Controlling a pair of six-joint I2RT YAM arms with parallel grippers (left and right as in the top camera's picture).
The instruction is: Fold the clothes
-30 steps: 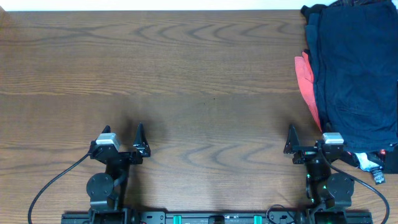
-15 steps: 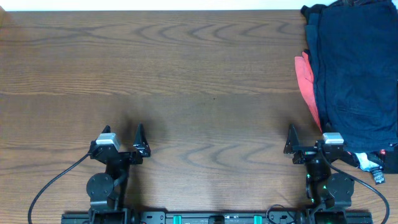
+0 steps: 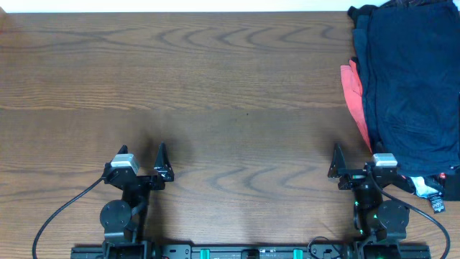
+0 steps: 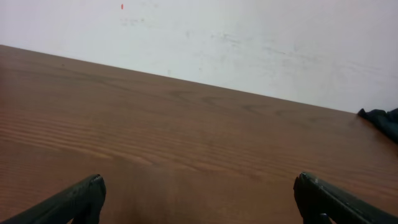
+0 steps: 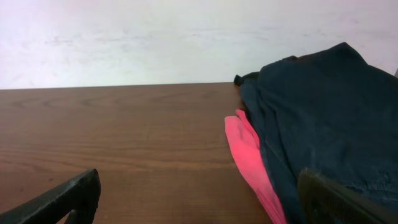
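The clothes lie in a pile at the table's far right: dark navy garments (image 3: 406, 79) on top, with a coral-red piece (image 3: 352, 90) sticking out along their left edge. In the right wrist view the navy pile (image 5: 317, 118) and the coral-red piece (image 5: 245, 149) are ahead and to the right. My right gripper (image 3: 359, 164) (image 5: 199, 175) is open and empty, just in front of the pile's near corner. My left gripper (image 3: 141, 162) (image 4: 199, 180) is open and empty over bare wood at the near left. A navy corner (image 4: 382, 117) shows far right.
The wooden table (image 3: 230, 86) stretches between the two arms and back to a white wall (image 5: 155, 37). A dark scrap with a white label (image 3: 433, 194) lies beside the right arm's base. Cables (image 3: 54, 216) loop from both bases at the near edge.
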